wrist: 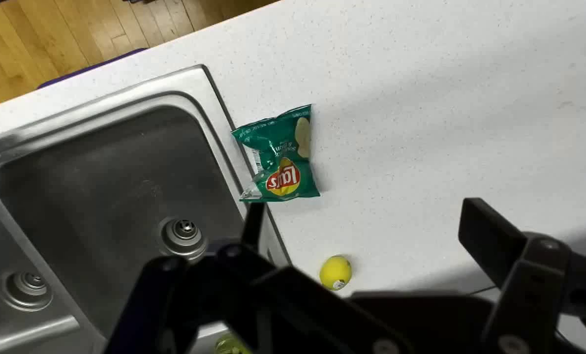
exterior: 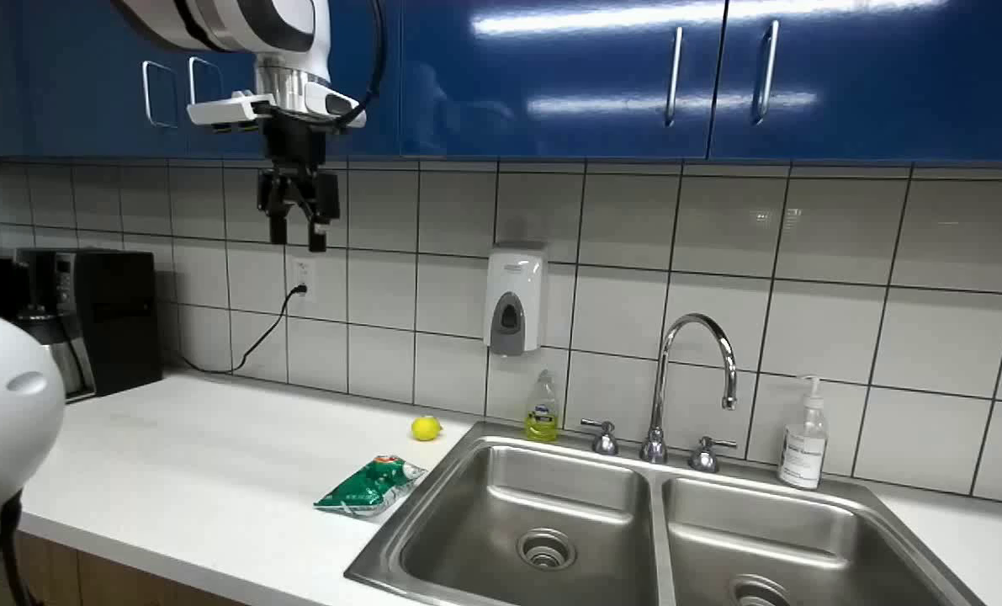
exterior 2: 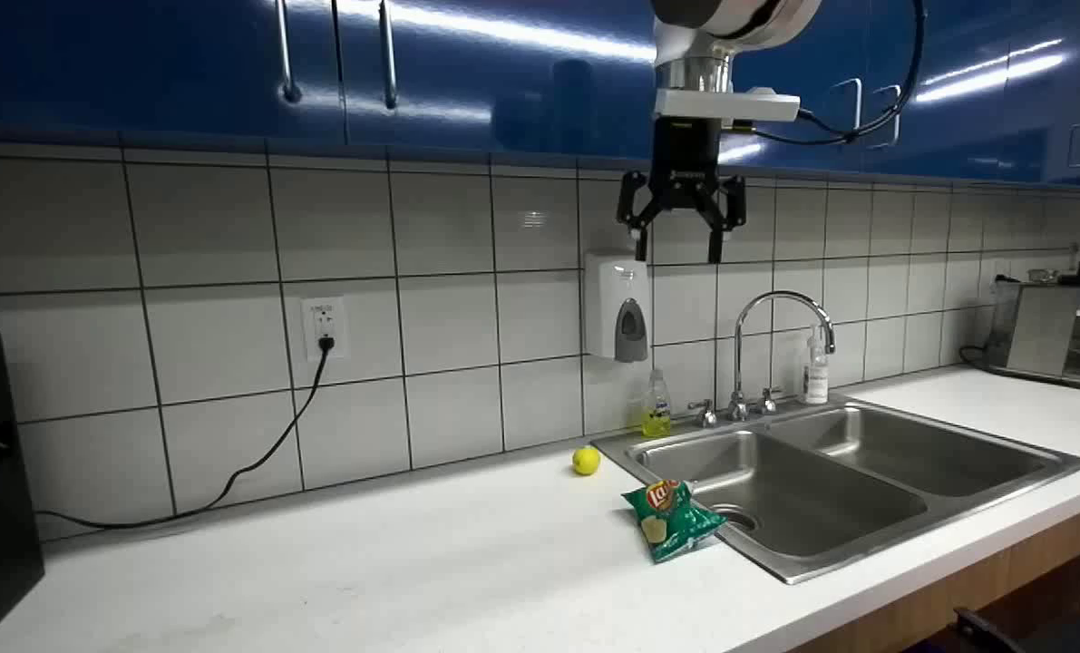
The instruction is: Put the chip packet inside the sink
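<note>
On a white counter [exterior: 181,480], beside the sink [exterior: 551,497]: one chip packet [exterior: 368,488], green foil

In an exterior view: packet lying just beside the sink's rim, sink at three o'clock from it. Lemon-like yellow item [exterior: 425,427], one, between one and two o'clock. Gripper [exterior: 298,236], black, pointing down, well above the counter toward half past eleven, fingers spread. Soap dispenser [exterior: 515,295], white and grey, wall-mounted, one o'clock. Black countertop machine [exterior: 118,311], ten o'clock.

In an exterior view: wall outlet [exterior 2: 325,319], ten o'clock from the packet. Gripper at twelve o'clock, fingers apart. Faucet [exterior 2: 738,365], chrome, one o'clock.

In the wrist view: packet printed side up, one corner overlapping the rim. Fingers wide apart, at seven and four o'clock from the packet; yellow item at five; sink between eight and nine.
</note>
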You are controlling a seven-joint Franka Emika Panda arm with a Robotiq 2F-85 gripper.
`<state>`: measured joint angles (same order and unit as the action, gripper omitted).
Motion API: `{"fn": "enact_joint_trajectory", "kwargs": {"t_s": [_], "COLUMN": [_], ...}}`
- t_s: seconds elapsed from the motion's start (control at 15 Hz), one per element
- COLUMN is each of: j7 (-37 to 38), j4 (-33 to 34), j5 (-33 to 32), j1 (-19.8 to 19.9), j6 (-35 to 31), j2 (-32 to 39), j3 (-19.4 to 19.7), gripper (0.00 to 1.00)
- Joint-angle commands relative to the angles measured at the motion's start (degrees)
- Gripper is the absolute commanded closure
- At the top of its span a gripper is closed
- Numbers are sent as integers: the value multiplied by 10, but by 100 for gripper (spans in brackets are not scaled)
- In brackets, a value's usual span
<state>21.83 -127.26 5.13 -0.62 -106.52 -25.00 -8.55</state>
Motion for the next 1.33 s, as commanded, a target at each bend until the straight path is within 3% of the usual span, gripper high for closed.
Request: {"fn": "enact_joint_trajectory", "kwargs": {"t_s": [0.0,0.67,1.27], "j7": [1,-66,-51], "j4": [1,-19,-91], "j5": [-1,-7,-56], "j1": [-3,-5,9], "j6": [1,-10,-112], "j2": [1,-11,5], "j3": [2,19,26], "gripper": [0,0,0]}}
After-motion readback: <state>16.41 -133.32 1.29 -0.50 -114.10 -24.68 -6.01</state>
